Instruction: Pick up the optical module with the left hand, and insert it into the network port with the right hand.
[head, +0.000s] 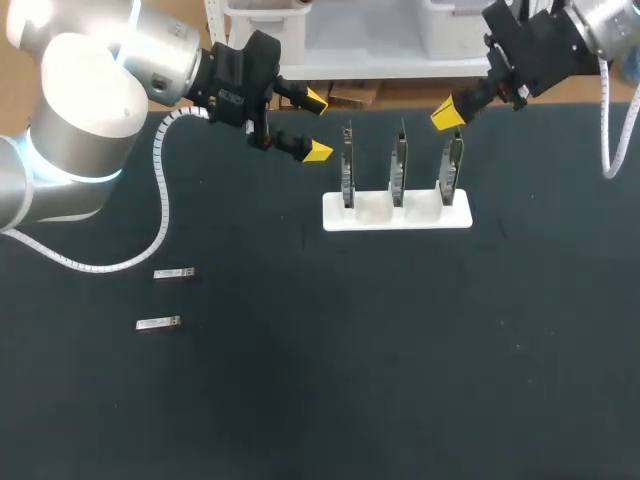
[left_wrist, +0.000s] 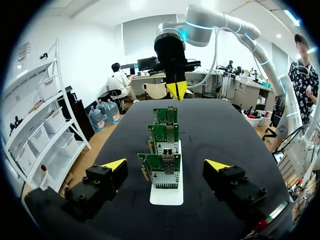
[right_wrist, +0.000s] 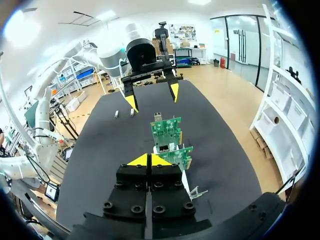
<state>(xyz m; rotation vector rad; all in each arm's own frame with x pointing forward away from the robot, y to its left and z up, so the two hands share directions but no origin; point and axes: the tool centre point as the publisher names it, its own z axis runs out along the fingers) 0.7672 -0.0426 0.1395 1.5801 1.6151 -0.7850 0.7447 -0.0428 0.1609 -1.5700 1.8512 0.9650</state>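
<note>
Two small silver optical modules (head: 174, 273) (head: 158, 323) lie on the black mat at the left, also seen as modules (right_wrist: 116, 114) (right_wrist: 132, 112) far ahead in the right wrist view. Three green network cards stand upright in a white stand (head: 397, 212); the nearest card (left_wrist: 164, 170) faces my left gripper. My left gripper (head: 316, 125) hangs open and empty just left of the stand, well away from the modules. My right gripper (head: 447, 115) is shut on nothing above the stand's right end. In its own view the right gripper (right_wrist: 149, 160) sits just behind a card (right_wrist: 177, 156).
The black mat (head: 350, 380) covers the whole table. The stand (left_wrist: 166, 196) sits at the back middle between my two arms. A white cable loops from my left arm in the air above the mat (head: 110, 262) near the modules.
</note>
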